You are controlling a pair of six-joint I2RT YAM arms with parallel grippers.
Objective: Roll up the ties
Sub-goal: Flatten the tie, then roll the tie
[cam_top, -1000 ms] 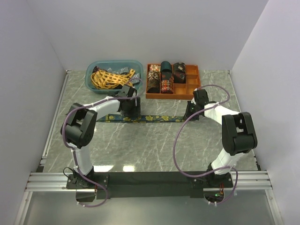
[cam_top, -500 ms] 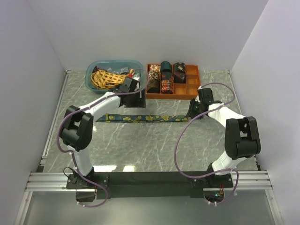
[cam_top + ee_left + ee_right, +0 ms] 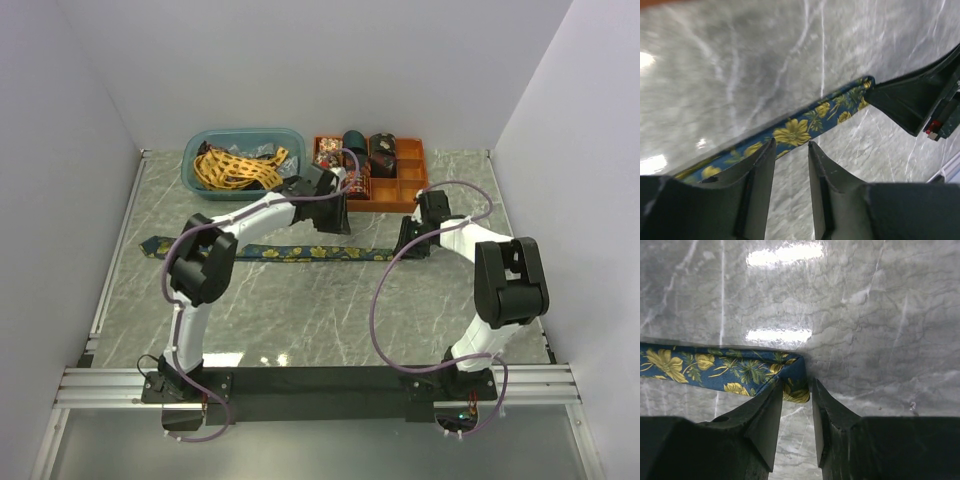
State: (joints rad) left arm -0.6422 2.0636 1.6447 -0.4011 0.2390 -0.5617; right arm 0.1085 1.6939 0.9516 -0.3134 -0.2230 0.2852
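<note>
Right gripper [image 3: 796,385] straddles the tie [image 3: 715,367] at its 3 o'clock end on grey marble tabletop [image 3: 300,310]; left gripper [image 3: 791,147] hovers, fingers slightly parted; white walls [image 3: 300,60].

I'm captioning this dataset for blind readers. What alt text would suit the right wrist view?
The right pincer straddles the end of a navy tie with yellow flowers, which lies flat on the grey marble table and runs off the left edge. Whether the narrowly parted dark fingers actually pinch the fabric cannot be told.
</note>
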